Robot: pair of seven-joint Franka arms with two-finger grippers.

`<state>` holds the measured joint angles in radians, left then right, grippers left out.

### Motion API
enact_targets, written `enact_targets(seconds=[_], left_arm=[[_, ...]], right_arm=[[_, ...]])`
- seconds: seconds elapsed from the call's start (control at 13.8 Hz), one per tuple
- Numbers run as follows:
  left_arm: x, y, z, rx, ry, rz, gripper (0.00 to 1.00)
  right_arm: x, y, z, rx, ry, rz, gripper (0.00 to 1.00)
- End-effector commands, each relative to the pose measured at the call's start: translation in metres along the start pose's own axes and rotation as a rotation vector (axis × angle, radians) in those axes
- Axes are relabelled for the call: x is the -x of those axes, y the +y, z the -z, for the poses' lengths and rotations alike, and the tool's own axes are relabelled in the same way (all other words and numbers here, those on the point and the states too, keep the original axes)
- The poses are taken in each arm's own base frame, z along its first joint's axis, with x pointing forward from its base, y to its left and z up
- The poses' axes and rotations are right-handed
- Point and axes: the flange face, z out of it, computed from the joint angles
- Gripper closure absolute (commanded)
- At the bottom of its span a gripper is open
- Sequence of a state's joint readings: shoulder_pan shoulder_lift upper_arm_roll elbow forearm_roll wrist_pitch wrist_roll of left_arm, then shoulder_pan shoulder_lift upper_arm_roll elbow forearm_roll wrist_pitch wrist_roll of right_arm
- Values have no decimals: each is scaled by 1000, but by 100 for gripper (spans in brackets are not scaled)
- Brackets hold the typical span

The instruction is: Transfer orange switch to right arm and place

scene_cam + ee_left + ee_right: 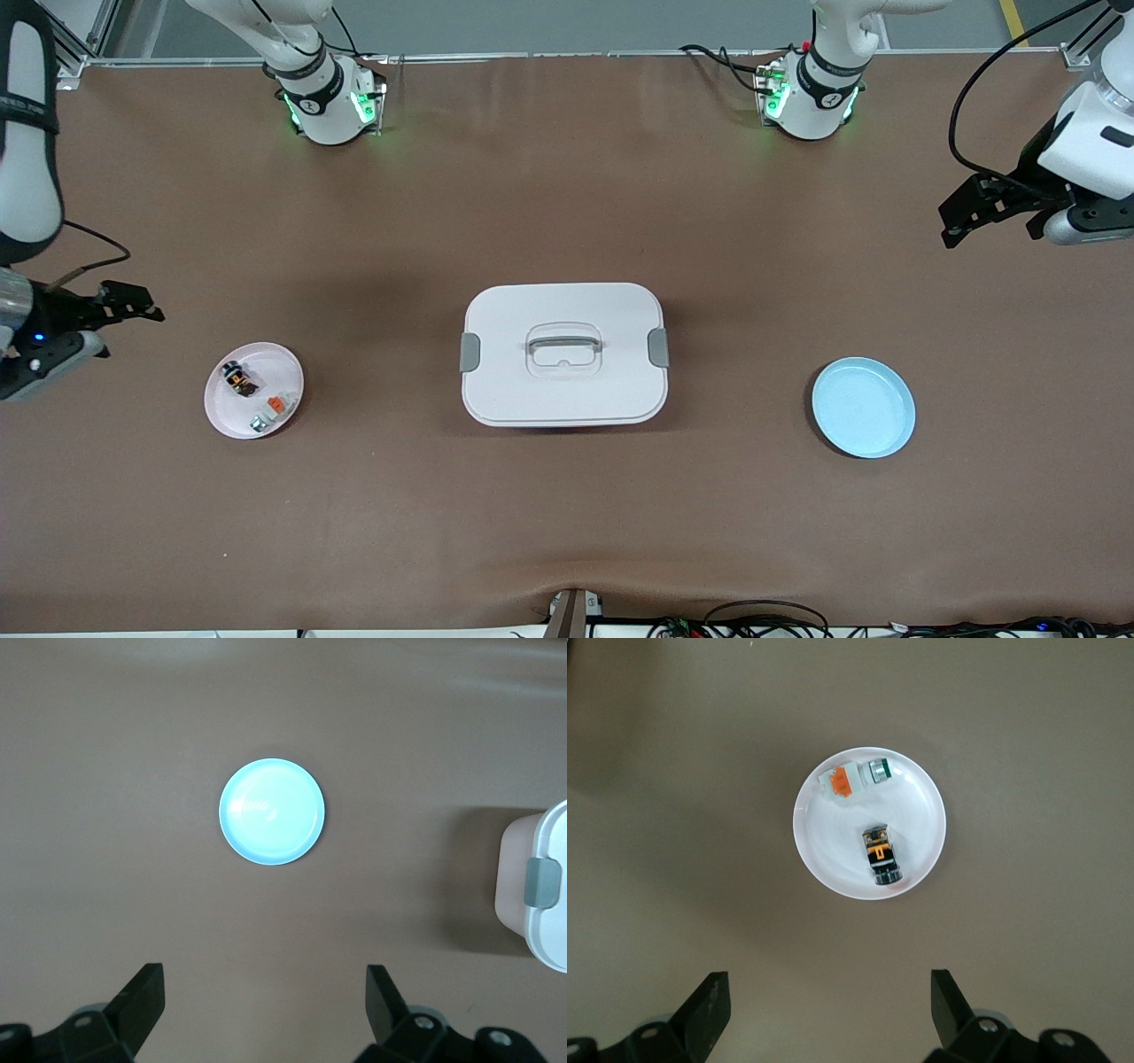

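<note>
Brown surface point(567, 177), both arms at the outer edges of the front frame, the left waiting, the right moving.

Right claw point(133, 306) — at the left edge of the front frame, mid-height, hanging over bare surface just off the pink plate point(283, 368). Fingers apart, nothing between them; in the right wrist view both fingertips point(709, 1001) show at the bottom of the frame with a wide gap.

Left claw point(961, 221) — at the right edge of the front frame, upper part, over bare surface, well apart from the blue plate point(864, 439). Fingers apart as well, holding nothing; the left wrist view shows the two fingertips point(146, 992) spread at the bottom of the frame.

Orange switch point(239, 378) lies on its side in the pink plate, lower left of the front frame, toward the right arm's end of the surface. Black body with an orange band. In the same plate: a whitish part with an orange tab point(275, 405) and a green end point(259, 424), nearer the front camera than the switch, apart from the switch.

White lidded box point(563, 354) at centre frame, grey latches at both ends, handle folded flat in the lid.

Blue plate sits lower right of the frame, toward the left arm's end.
</note>
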<state>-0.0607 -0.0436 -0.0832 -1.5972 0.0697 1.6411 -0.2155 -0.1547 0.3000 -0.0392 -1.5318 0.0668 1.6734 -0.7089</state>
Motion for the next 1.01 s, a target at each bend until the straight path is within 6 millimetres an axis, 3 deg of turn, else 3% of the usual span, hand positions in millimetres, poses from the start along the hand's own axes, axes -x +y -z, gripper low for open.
enact_targets(seconds=[0.0, 0.14, 0.36, 0.65, 0.94], left_arm=[[5, 2, 4, 15, 1, -3, 0], [5, 2, 4, 15, 1, -3, 0], [5, 1, 5, 16, 3, -9, 0], [4, -2, 4, 15, 1, 2, 0], [3, -1, 2, 15, -2, -1, 0]], right_arm=[[14, -2, 34, 49, -16, -88, 0], [18, -7, 40, 47, -28, -265, 0], [21, -17, 92, 72, -3, -441, 0], [15, -34, 124, 90, 64, -661, 0], [17, -60, 144, 72, 75, -665, 0]])
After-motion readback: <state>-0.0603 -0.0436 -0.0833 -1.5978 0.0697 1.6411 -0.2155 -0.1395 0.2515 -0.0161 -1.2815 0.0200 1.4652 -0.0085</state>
